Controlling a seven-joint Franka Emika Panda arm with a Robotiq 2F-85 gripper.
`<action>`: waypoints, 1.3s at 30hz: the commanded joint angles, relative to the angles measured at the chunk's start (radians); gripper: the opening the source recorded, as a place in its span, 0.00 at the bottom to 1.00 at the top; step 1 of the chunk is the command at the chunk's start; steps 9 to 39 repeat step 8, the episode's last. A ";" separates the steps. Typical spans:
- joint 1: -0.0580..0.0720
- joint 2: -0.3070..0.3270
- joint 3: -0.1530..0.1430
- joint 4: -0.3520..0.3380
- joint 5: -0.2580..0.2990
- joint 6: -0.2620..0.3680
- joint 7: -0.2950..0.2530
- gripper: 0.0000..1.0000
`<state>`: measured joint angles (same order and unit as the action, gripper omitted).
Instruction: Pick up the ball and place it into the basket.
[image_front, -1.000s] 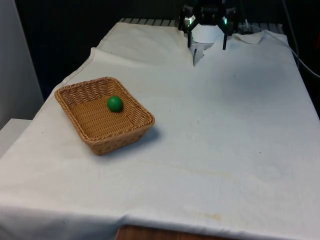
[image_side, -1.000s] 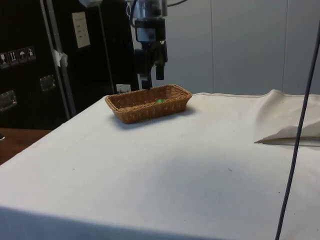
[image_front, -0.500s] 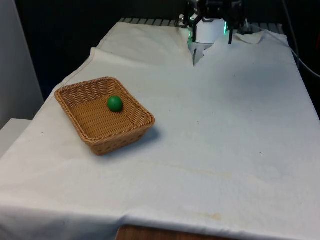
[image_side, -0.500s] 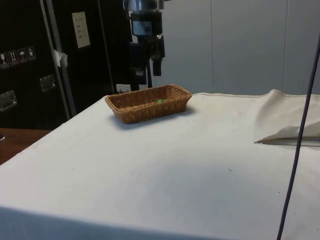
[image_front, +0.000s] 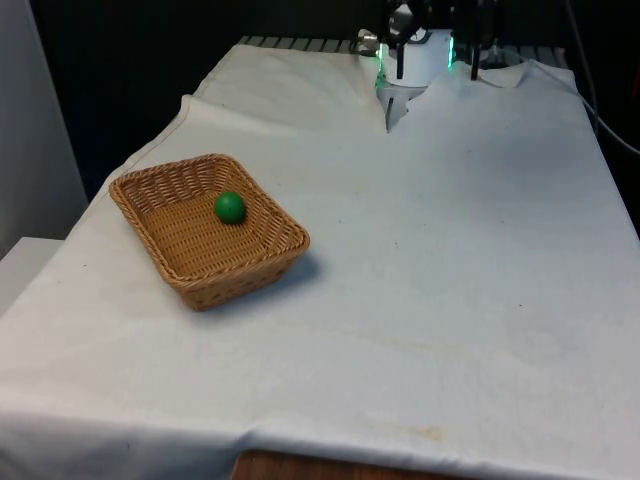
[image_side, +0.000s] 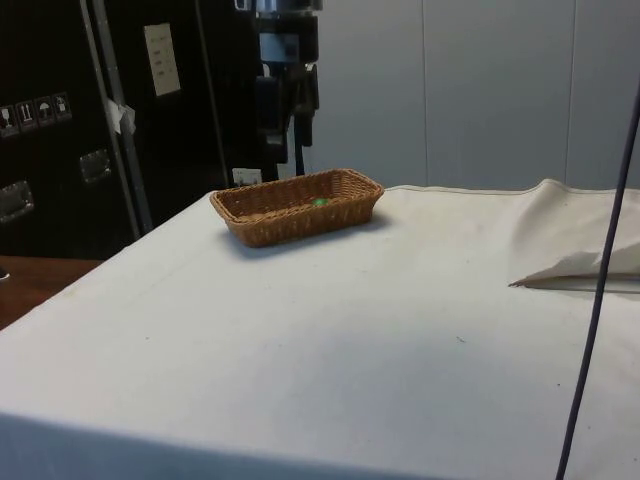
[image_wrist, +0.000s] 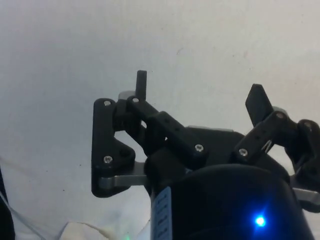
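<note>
A green ball (image_front: 230, 207) lies inside the brown wicker basket (image_front: 254, 272), near its far end, on the front view's left. The side view catches a sliver of the ball (image_side: 319, 202) over the basket rim (image_side: 300, 187). My gripper (image_front: 437, 62) hangs open and empty high over the table's far end, well away from the basket. From the side, the gripper (image_side: 290, 130) appears above and behind the basket. In the wrist view the gripper (image_wrist: 200, 92) is spread wide, with bare white cloth beneath and nothing between its fingers (image_wrist: 141, 82).
The white cloth has a raised fold (image_front: 395, 105) at the far end below the gripper. A bunched ridge of cloth (image_side: 575, 260) and a hanging cable (image_side: 598, 280) show in the side view. The table's near edge (image_front: 400, 455) shows wood under the cloth.
The open gripper has risen and drifted towards the front view's right, farther from the basket. Ball and basket have not moved.
</note>
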<state>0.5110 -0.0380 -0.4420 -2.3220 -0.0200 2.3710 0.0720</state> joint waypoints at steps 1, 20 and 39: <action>0.001 -0.006 0.003 0.006 -0.011 -0.017 0.001 1.00; 0.000 -0.004 0.009 0.016 -0.001 -0.024 -0.008 1.00; 0.000 -0.004 0.009 0.016 -0.001 -0.024 -0.008 1.00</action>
